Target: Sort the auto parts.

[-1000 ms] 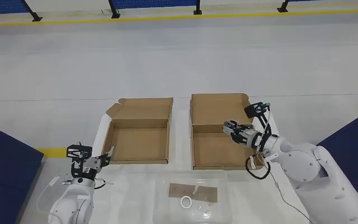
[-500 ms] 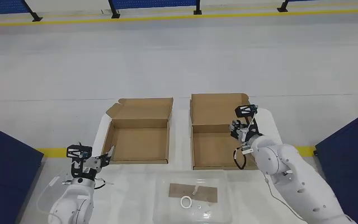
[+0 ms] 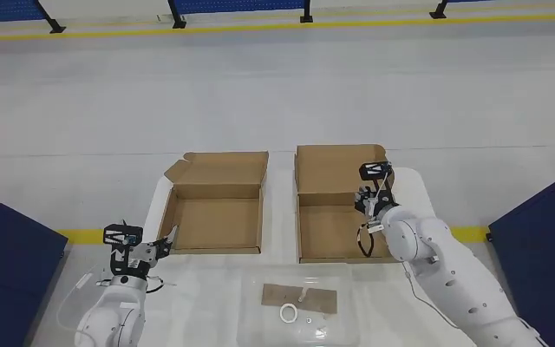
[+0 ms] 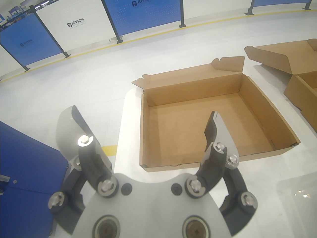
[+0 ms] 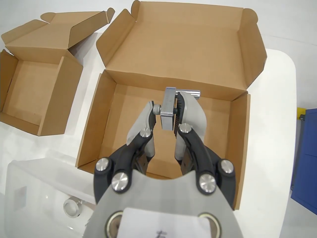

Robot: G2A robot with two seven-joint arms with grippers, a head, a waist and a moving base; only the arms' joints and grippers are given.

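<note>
My right gripper (image 5: pixel 165 111) is shut on a grey metal part (image 5: pixel 168 100), a small block with a short shaft. It hangs above the open right cardboard box (image 5: pixel 123 115), near the box's back wall. From above, that gripper (image 3: pixel 369 208) sits over the right side of the right box (image 3: pixel 325 234). My left gripper (image 4: pixel 143 115) stands open with nothing between its fingers, near the front left corner of the left cardboard box (image 4: pixel 193 161). The top view puts the left gripper (image 3: pixel 166 238) beside the left box (image 3: pixel 217 224), which holds nothing I can see.
A clear plastic tray (image 3: pixel 338 299) lies at the table's front with a cardboard piece (image 3: pixel 299 297), a white ring (image 3: pixel 288 313) and small bits in it. The ring (image 5: pixel 71 207) also shows at the lower left of my right wrist view. Both box lids stand open at the back.
My right arm has swung in over the right box and turned its wrist, still holding the metal part. The left arm has not moved.
</note>
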